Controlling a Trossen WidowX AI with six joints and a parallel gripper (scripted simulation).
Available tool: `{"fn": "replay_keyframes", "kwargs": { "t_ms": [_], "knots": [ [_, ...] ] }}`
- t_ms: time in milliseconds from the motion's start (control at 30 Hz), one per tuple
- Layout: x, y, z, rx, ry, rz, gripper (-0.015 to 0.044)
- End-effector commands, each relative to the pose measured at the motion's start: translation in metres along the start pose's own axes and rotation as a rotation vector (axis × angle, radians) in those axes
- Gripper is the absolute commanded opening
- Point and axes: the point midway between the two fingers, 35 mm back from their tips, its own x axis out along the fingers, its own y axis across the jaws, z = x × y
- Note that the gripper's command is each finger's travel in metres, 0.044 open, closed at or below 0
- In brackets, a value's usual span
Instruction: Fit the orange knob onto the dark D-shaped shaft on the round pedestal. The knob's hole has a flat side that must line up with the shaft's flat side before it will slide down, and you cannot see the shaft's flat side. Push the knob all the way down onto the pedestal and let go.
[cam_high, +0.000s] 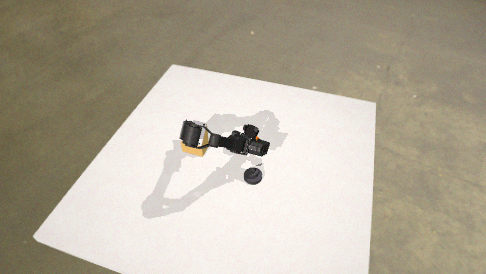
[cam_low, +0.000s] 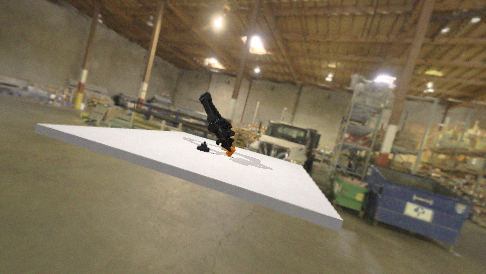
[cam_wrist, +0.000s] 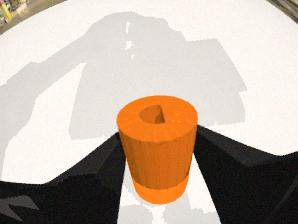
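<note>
The orange knob (cam_low: 230, 153) (cam_wrist: 160, 160) is held between the two black fingers of my gripper (cam_low: 229, 149) (cam_wrist: 157, 133). In the wrist view its near end shows a D-shaped hole, with the flat side toward the right. In the top view the arm hides most of the knob. The dark round pedestal (cam_high: 253, 177) (cam_low: 202, 148) stands on the white table, with a short dark shaft rising from its middle. The knob is off to one side of the pedestal, not touching it. The pedestal is not in the wrist view.
The white table top (cam_high: 310, 210) (cam_low: 130, 142) (cam_wrist: 30, 160) carries the arm's yellow-orange base block (cam_high: 194, 150), left of the gripper in the top view. Shadows of the arm fall across the table around the pedestal.
</note>
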Motion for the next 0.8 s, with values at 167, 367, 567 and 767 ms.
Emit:
{"fn": "replay_keyframes", "kwargs": {
  "t_ms": [167,367,567,767],
  "knots": [
    [-0.0049,0.0006,-0.0087,0.0,-0.145,-0.002,0.018],
    [-0.0068,0.0006,-0.0094,0.0,-0.133,-0.003,0.018],
    [-0.0059,0.0002,-0.0089,-0.003,-0.148,-0.004,0.026],
    [-0.0059,0.0002,-0.0089,-0.003,-0.148,-0.004,0.026]
  ]
}}
